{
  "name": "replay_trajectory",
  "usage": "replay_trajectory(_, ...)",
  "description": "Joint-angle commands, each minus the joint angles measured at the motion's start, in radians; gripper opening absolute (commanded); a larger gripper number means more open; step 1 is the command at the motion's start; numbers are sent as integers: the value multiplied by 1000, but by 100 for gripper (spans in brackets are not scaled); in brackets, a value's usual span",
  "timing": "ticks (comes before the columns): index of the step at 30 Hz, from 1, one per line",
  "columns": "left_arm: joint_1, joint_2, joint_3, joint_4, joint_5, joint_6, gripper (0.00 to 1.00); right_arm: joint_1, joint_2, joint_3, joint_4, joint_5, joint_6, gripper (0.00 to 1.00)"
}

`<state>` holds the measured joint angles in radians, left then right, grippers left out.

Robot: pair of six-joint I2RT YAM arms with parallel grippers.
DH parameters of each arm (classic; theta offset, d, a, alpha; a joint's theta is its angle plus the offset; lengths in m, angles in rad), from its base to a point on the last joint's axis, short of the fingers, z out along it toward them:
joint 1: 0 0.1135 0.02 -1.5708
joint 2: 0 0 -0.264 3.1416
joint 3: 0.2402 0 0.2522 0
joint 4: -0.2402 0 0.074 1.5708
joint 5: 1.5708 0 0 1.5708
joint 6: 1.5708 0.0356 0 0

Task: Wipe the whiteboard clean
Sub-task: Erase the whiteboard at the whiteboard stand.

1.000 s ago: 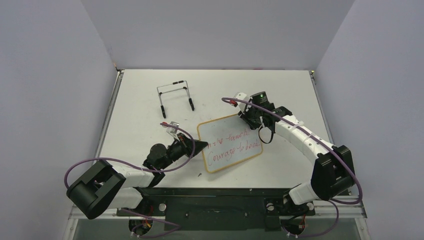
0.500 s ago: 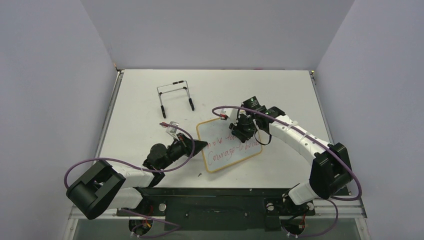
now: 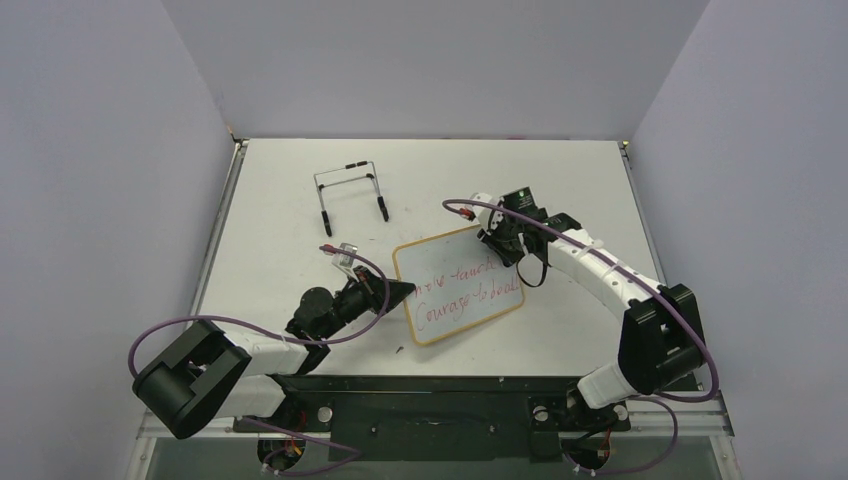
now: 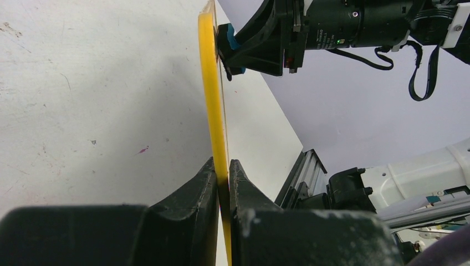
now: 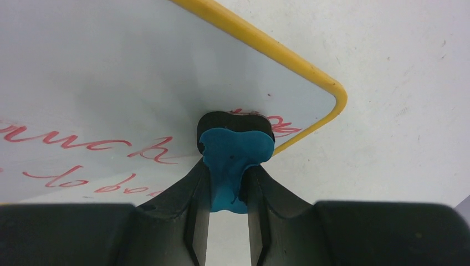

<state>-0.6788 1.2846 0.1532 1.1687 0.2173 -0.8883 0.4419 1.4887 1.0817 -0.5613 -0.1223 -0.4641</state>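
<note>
Looking down from above, we find the small white rectangular whiteboard with a thin yellow frame and red handwriting (image 3: 462, 285) near the middle of the white table (image 3: 270, 240), between the two arms. Two lines of red script run across its face. The left gripper (image 3: 405, 290) has its black jaws clamped onto the board's left edge; in the left wrist view the fingers (image 4: 188, 194) pinch the yellow rim (image 4: 209, 83) from both sides, with the board seen edge-on. The board is raised off the table.

The right gripper (image 3: 505, 245) is closed tightly around a small blue bone-shaped eraser with a black felt pad (image 5: 235, 145). That pad presses against the board's face just inside its far right rounded corner, at the end of the upper line of writing. From the left wrist the same eraser (image 4: 231, 41) meets the board near the top of the rim.

A silver wire easel stand (image 3: 350, 190) sits toward the far left of the table, well apart from the board.
</note>
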Motion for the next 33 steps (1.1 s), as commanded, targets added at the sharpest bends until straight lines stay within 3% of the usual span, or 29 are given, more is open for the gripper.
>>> replay_trajectory(1, -12, -48, 22, 109, 72, 36, 0, 43, 7, 11, -83, -170, -87, 0)
replay_trajectory(4, -12, -48, 20, 111, 72, 36, 0, 71, -8, 34, -132, -330, -103, 0)
replay_trajectory(9, -13, -40, 21, 115, 70, 37, 0, 4, -39, 89, -76, -383, -8, 0)
replay_trajectory(13, -12, -13, 34, 129, 81, 32, 0, -76, -46, 87, 42, -254, 97, 0)
replay_trajectory(16, -12, 1, 43, 141, 89, 25, 0, -106, -18, 73, 64, -122, 117, 0)
replay_trajectory(20, -13, -6, 45, 128, 86, 29, 0, -130, 19, 55, 53, -54, 108, 0)
replay_trajectory(25, -12, -12, 46, 116, 82, 37, 0, -116, 22, 28, -72, -247, -1, 0)
replay_trajectory(29, -13, -4, 46, 122, 86, 38, 0, -5, -19, 22, -117, -340, -66, 0)
replay_trajectory(33, -13, -5, 42, 123, 86, 39, 0, -5, -41, 67, -111, -379, -38, 0)
